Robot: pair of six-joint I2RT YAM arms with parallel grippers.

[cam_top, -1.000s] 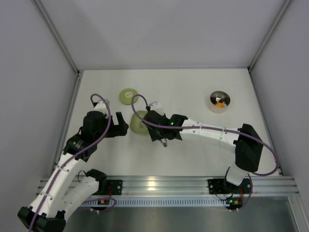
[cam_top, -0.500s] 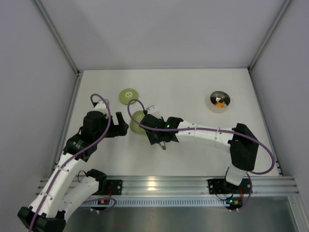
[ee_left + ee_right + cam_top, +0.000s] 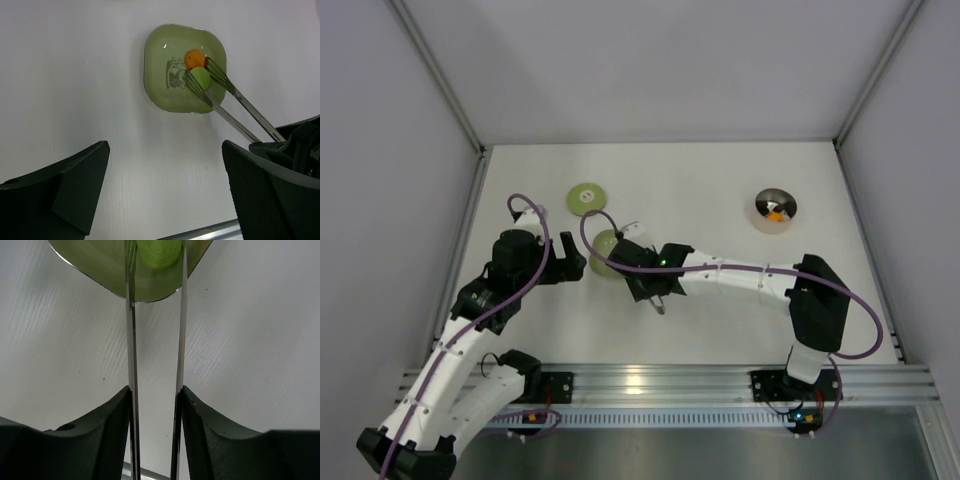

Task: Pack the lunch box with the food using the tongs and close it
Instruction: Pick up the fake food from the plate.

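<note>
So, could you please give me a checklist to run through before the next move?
1. Right claw shut on tongs: ok.
2. Tong tips either side of green piece on plate: ok.
3. Green piece firmly pinched: cannot tell.
4. Box open, lid off: ok.
5. Left claw open, clear of tongs: ok.

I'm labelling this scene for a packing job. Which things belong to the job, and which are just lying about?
Job: tongs, in the right gripper; green piece; orange piece; tin; lid.
Lying about: plate under both pieces; open left gripper, holding nothing.
</note>
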